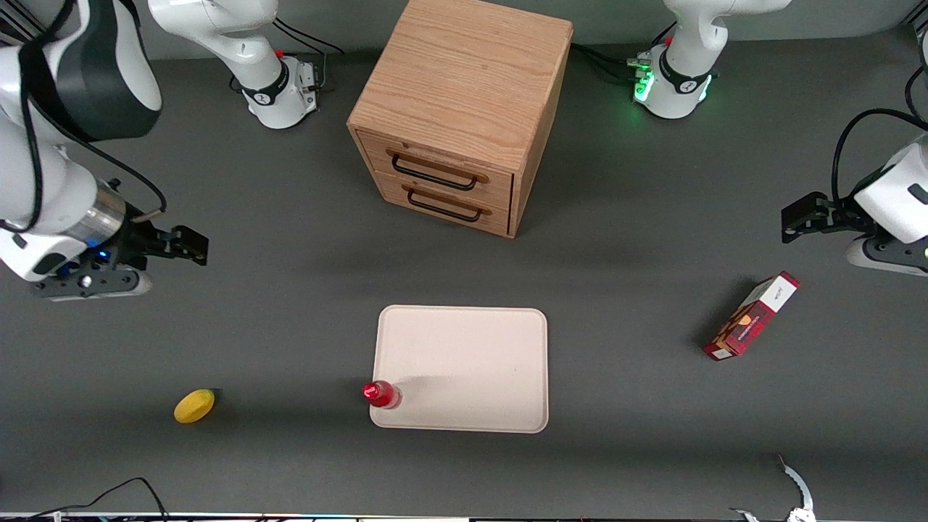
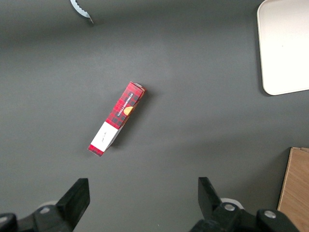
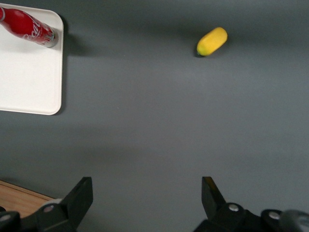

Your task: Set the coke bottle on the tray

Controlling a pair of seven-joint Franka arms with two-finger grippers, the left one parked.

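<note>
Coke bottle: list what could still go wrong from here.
The coke bottle stands upright at the very corner of the tray, by its rim; a nudge could tip it onto the table. The open gripper hangs well away toward the working arm's end; a low sweep back could strike the lemon or the bottle.

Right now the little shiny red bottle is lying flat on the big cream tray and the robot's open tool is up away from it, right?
Not quite. The small glossy red bottle stands upright at a corner of the large cream-white rectangular tray, as the right wrist view shows. The rest holds: the open tool hangs apart from it, toward the working arm's end.
</note>
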